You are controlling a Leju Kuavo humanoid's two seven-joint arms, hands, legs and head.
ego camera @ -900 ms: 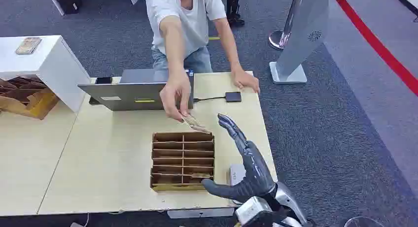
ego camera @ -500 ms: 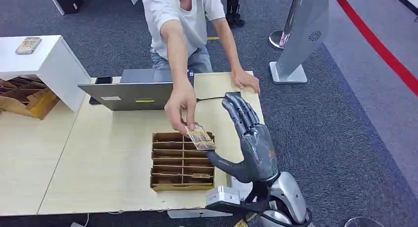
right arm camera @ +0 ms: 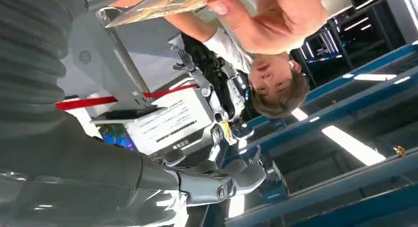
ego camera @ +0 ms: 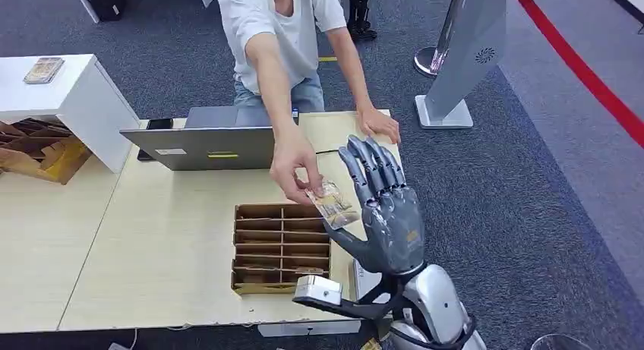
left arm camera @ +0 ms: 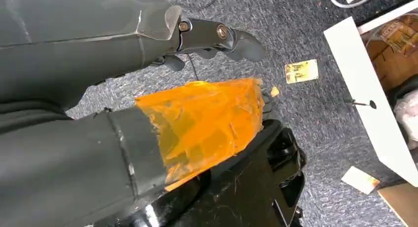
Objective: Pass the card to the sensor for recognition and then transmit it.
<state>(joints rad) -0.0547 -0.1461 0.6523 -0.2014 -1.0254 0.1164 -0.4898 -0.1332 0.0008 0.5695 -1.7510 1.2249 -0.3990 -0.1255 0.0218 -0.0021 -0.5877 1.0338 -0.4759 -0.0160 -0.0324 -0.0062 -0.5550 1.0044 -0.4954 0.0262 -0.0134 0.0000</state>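
A person leans over the far side of the table and holds out a patterned card (ego camera: 332, 203) in one hand (ego camera: 292, 164). My right hand (ego camera: 383, 213) stands raised over the table's right part, fingers spread and upright, palm turned to the card. The card's edge lies between my thumb and palm, still pinched by the person. From the right wrist, the card (right arm camera: 157, 5) and the person's fingers (right arm camera: 266, 15) are close ahead of my thumb (right arm camera: 222, 185). My raised fingers hide the black sensor. My left hand (left arm camera: 148, 89) hangs over the carpet and holds nothing.
A cardboard divider box (ego camera: 281, 247) sits below the card. A grey laptop (ego camera: 201, 141) stands at the table's back, and the person's other hand (ego camera: 380, 124) rests on the table. A white cabinet (ego camera: 76, 99) is at left, a grey stand (ego camera: 467, 54) at right. Loose cards (left arm camera: 301, 71) lie on the floor.
My right hand has risen and turned its palm toward the person. The person's hand has carried the card from over the box's back edge rightward into my open palm.
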